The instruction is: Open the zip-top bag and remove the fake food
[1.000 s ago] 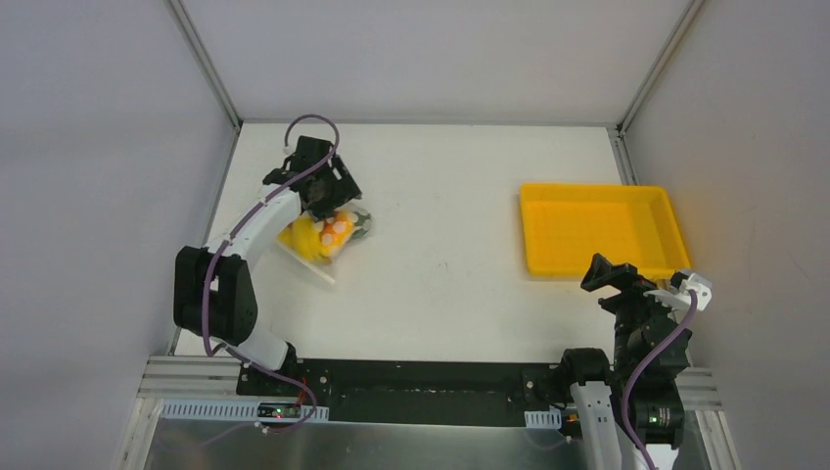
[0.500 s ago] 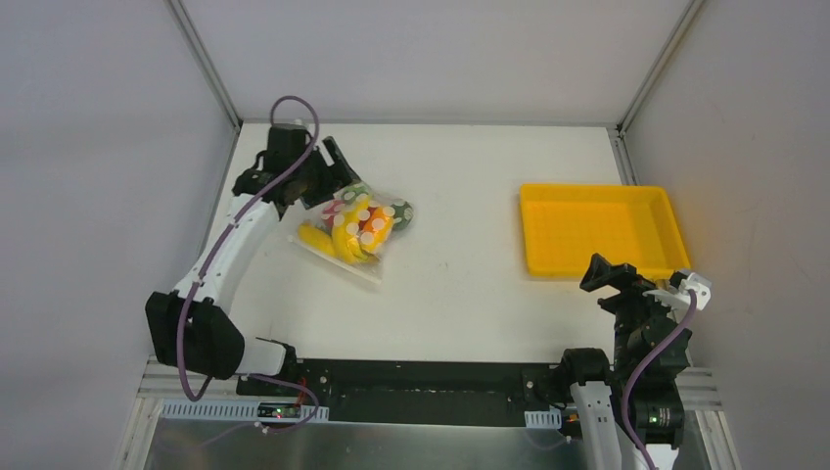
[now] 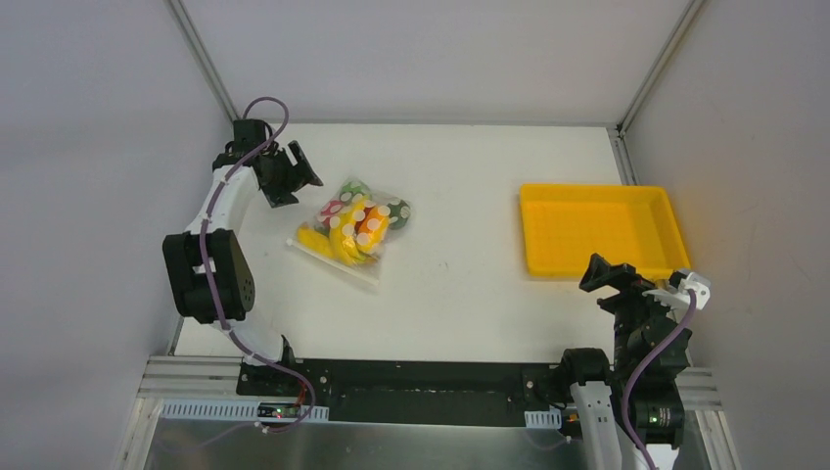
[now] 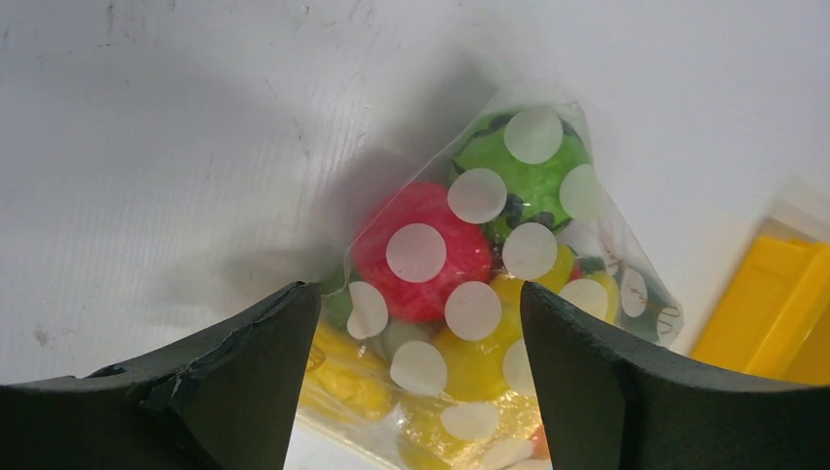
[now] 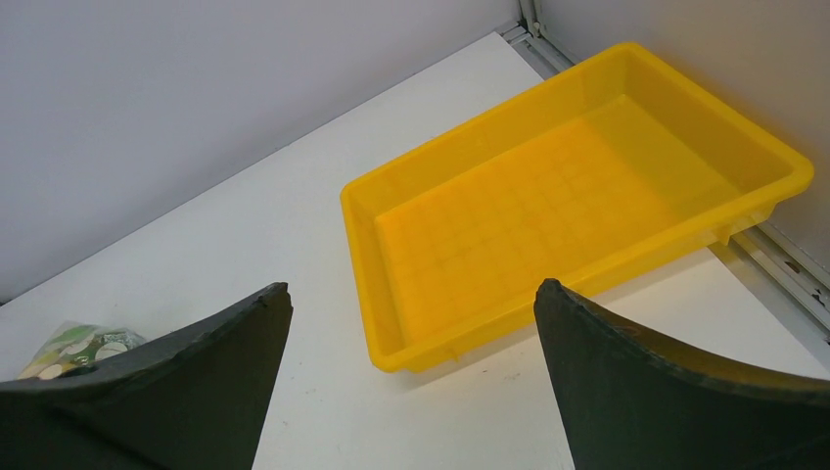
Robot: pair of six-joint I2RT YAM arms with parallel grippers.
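On white tabletop (image 3: pixel 470 294), rigid yellow plastic tray (image 3: pixel 526 230) at far right. Left of centre, clear white-dotted floppy zip-top bag (image 3: pixel 352 227), lying flat, packed with glossy plastic fake food (image 4: pixel 421 250). Just beside it, left gripper (image 4: pixel 419 294) gaping, touching nothing; by the tray, right gripper (image 5: pixel 411 294) likewise wide. Risk: pinching fruit through the film, dragging the bag unopened.

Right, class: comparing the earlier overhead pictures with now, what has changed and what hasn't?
The left end effector drew back left, open, off the zip-top bag, which slid rightward and lies flat, fake food inside. The right end effector and yellow tray stayed put.
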